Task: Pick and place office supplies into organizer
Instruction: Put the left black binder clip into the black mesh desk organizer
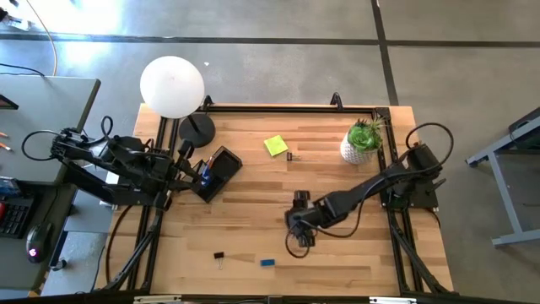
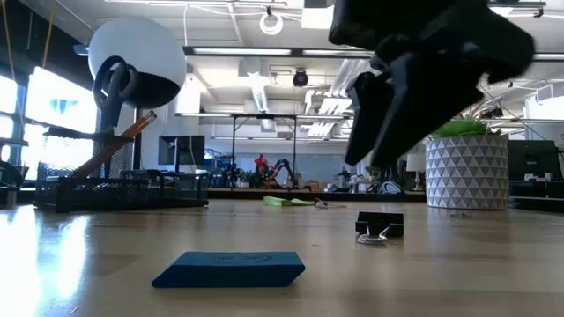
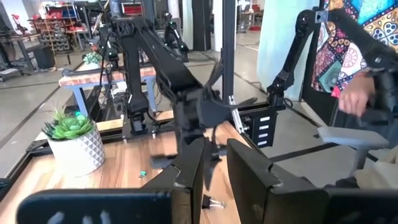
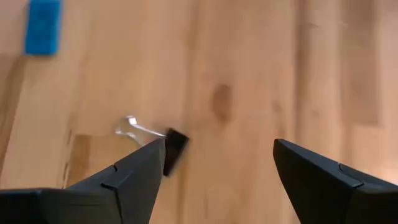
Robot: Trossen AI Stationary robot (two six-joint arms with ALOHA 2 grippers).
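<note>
The right pincer [image 1: 300, 239] hangs over the middle of the pale wooden counter [image 1: 337, 262], its 2 dark, wedge-shaped fingers [image 4: 130, 180] spread wide and gripping nothing. In its wrist view a small black binder clip [image 4: 174, 150] with thin wire handles lies on the planks just beside 1 fingertip, and a flat blue eraser [image 4: 43, 26] lies farther off. From above, the clip sits near the counter's front edge with the rectangular eraser just beside it.

The left pincer [image 1: 187, 171] hangs still at the counter's left side, high above the organizer [image 1: 221, 169], a low black mesh tray. Its fingers [image 3: 189, 180] stand narrowly parted; whether they grip anything cannot be told. From table height, scissors [image 2: 113, 79] with rounded loop handles and an orange pencil [image 2: 119, 145] stand tilted in the tray.

A yellow sticky-note pad [image 1: 275, 146] lies square and flat toward the back, with a small dark item [image 1: 291, 155] just beside it. A green plant [image 1: 363, 139] in a white faceted pot stands at the back right, and a white globe lamp [image 1: 172, 86] on a round black base stands at the back left.
</note>
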